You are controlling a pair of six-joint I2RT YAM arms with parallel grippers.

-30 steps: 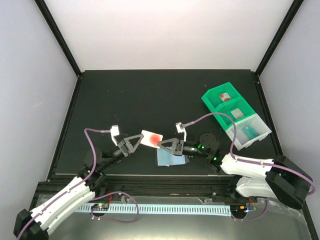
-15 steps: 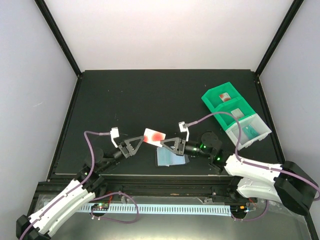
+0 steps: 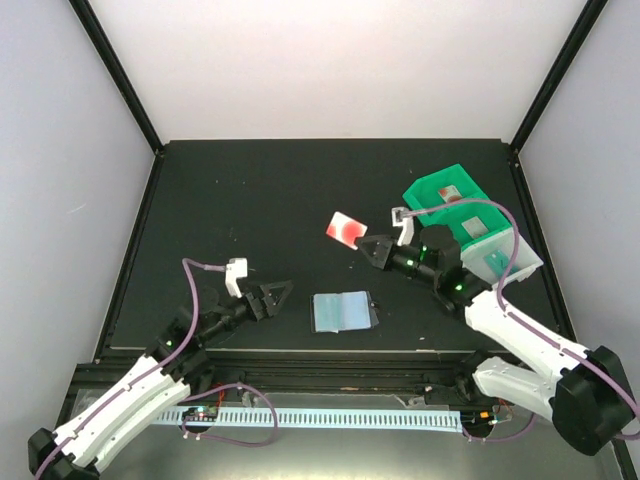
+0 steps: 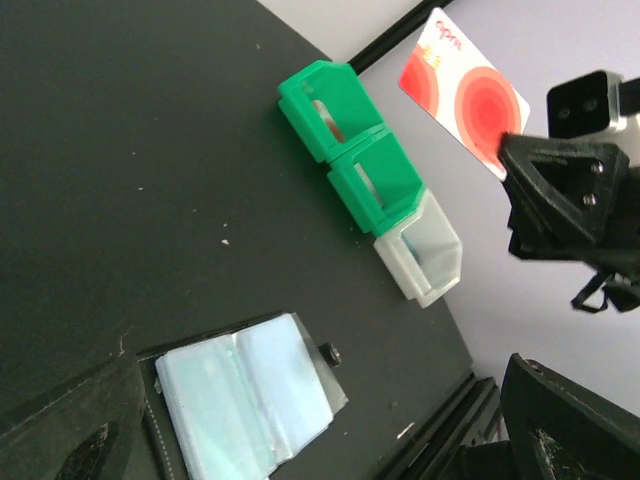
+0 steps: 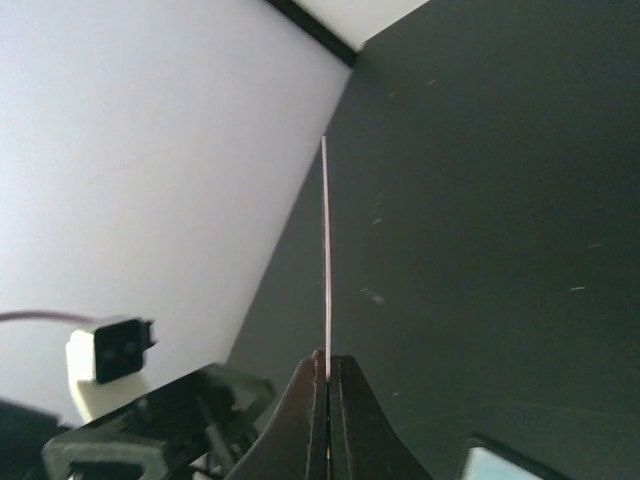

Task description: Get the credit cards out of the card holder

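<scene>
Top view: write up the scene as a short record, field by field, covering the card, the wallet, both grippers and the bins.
red card: gripped by one edge, lifted off the table
right gripper: shut on the red card
left gripper: open, empty, to the left of the wallet
wallet: lying open on the table, pale inside facing up, apart from both grippers
cards left in wallet: cannot tell
bins: two green and one clear, in a row at the right of the table

Left arm stretched low and forward, left gripper [image 3: 276, 298] with fingers spread wide, right arm raised, right gripper [image 3: 368, 247] fingers pinched on a credit card [image 3: 346, 228]
</scene>
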